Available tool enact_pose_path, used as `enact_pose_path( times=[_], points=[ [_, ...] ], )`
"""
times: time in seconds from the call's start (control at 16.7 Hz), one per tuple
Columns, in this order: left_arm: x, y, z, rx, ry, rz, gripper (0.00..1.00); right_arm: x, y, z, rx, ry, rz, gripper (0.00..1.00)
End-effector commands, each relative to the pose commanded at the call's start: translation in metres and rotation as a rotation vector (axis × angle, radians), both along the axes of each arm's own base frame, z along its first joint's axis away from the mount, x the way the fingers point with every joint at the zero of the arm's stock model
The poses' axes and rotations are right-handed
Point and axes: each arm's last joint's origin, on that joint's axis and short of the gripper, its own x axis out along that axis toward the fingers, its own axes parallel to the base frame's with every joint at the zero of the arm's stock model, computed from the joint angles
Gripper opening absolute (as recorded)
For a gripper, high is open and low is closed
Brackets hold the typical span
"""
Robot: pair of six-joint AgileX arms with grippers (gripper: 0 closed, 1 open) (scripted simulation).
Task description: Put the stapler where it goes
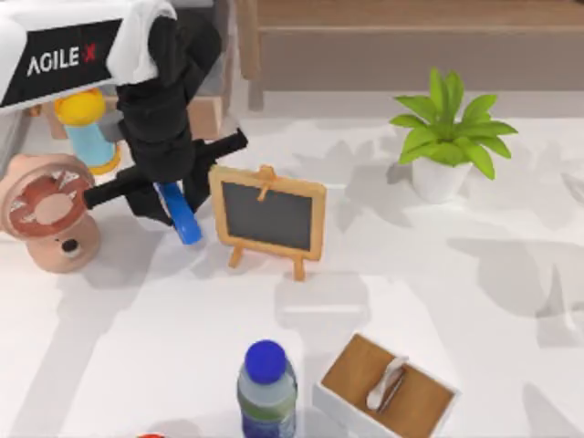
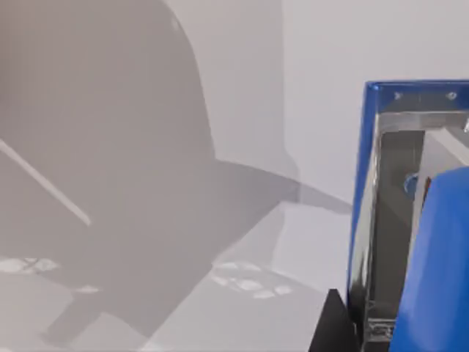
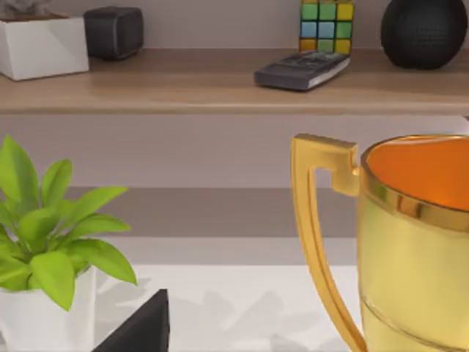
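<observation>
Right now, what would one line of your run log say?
left tool: shut on small glossy bright blue stapler, left of little wooden-framed chalkboard | right arm: near gold trophy cup | stapler not yet placed

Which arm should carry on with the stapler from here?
Left. The left gripper already holds the stapler near the top view's left side, beside the little chalkboard. The right wrist view looks at a gold trophy, away from it.

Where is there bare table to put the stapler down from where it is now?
Open tabletop lies below the left hand holding the stapler, between fan, chalkboard and bottle. More lies between plant and tray. Crowded by the fan and chalkboard.
</observation>
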Motion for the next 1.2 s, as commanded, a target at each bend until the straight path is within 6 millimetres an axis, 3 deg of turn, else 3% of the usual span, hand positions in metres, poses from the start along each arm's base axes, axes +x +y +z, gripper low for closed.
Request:
enact_pose_path(
  times=[0.12,0.24,0.42,0.66,0.84,1.02,1.2],
  points=[
    [0.010,-0.005,0.003,-0.011,-0.044,-0.051,0.00,0.000,0.000,0.000,0.000,0.000,0.000,1.00],
    [0.021,-0.010,0.020,-0.031,-0.112,-0.142,0.00,0.000,0.000,0.000,0.000,0.000,0.000,1.00],
    [0.033,0.005,0.079,-0.047,-0.232,-0.294,0.00,0.000,0.000,0.000,0.000,0.000,0.000,1.00],
    [0.035,0.075,0.169,0.004,-0.383,-0.474,0.00,0.000,0.000,0.000,0.000,0.000,0.000,1.00],
    [0.034,0.145,0.211,0.095,-0.448,-0.555,0.00,0.000,0.000,0.000,0.000,0.000,0.000,1.00],
    [0.040,0.214,0.207,0.160,-0.399,-0.594,0.00,0.000,0.000,0.000,0.000,0.000,0.000,1.00],
    [0.056,0.277,0.156,0.149,-0.267,-0.580,0.00,0.000,0.000,0.000,0.000,0.000,0.000,1.00]
  ],
)
